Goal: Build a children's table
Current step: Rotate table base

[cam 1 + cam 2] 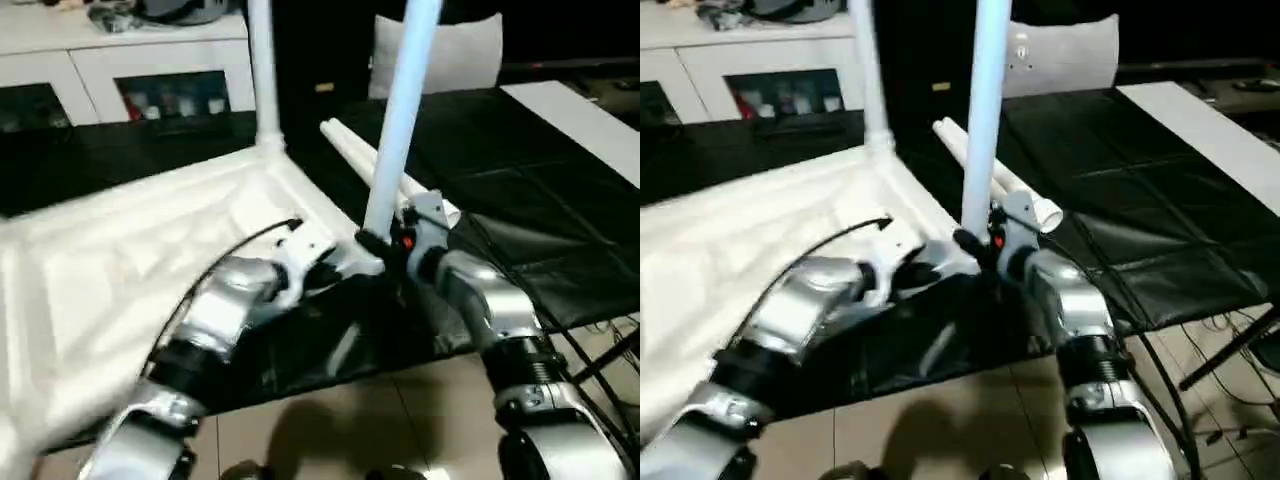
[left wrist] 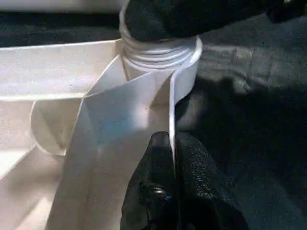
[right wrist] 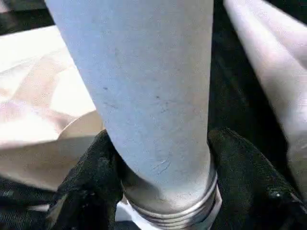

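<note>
The table top point(image 1: 120, 270) lies upside down on the black-sheeted work table point(image 1: 560, 190), its ribbed underside facing up. It sits on the left part of the work table, with one corner reaching toward the near edge between my two forearms.

My right gripper point(image 1: 385, 243) is closed around a leg point(image 1: 400, 120), holding it close to its lower end. The leg stands nearly upright, leaning slightly to the right as it rises out of frame. In the right wrist view the two black fingers point(image 3: 91, 177) press against either side of the tube, just above its threaded end point(image 3: 175, 213). That threaded end sits at the round corner socket point(image 2: 160, 60) of the table top; the left wrist view shows the thread rings resting at the socket's rim. How deep it is seated I cannot tell.

My left gripper point(image 2: 165, 182) is clamped on the thin side wall of the table top, just beside that same corner socket. One finger lies on each face of the wall, seen in the left wrist view.

A second leg point(image 1: 263, 70) stands upright at the far corner of the table top. Two more legs point(image 1: 365, 160) lie flat on the black sheet, just right of the table top and behind my right gripper, side by side.

Beyond the work table stands a white cabinet point(image 1: 150, 70) with glass doors and a white chair back point(image 1: 450, 55).
</note>
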